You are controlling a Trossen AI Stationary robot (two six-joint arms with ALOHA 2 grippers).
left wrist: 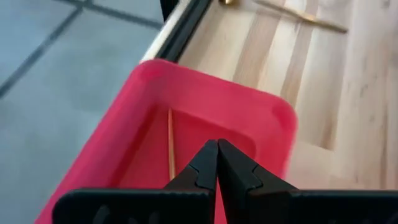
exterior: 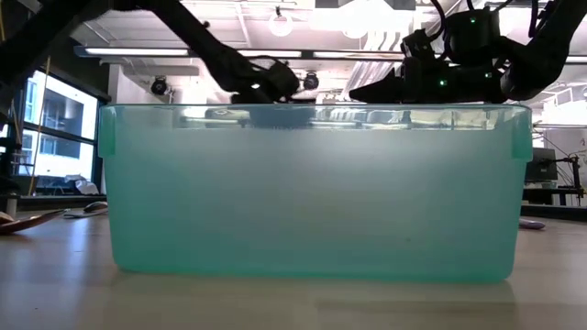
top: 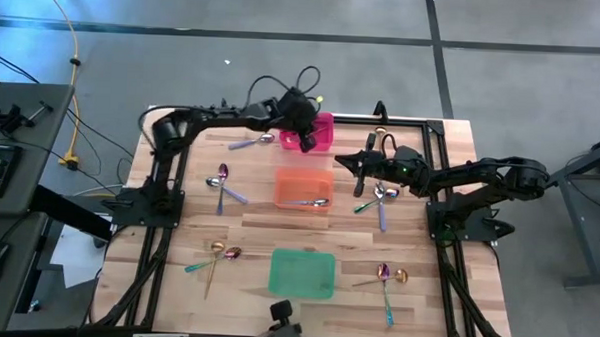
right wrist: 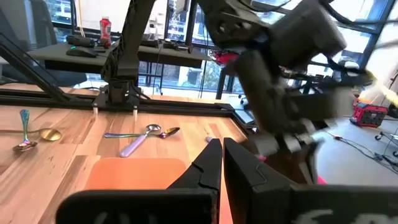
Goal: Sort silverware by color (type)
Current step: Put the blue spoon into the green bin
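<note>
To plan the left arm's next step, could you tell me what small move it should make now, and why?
Probably raise the left gripper clear of the pink bin: its fingers look shut on nothing, and a thin gold utensil already lies inside. The right gripper waits near the orange bin.

The left arm comes in from the left side of the high view. It bends up and reaches toward the top middle of the frame. The left gripper sits there, near the top center. In the left wrist view its two dark fingers press together, with no gap between the tips.

The right arm comes in from the right side and stretches left. The right gripper sits just right of the middle. Its fingers are closed too.
</note>
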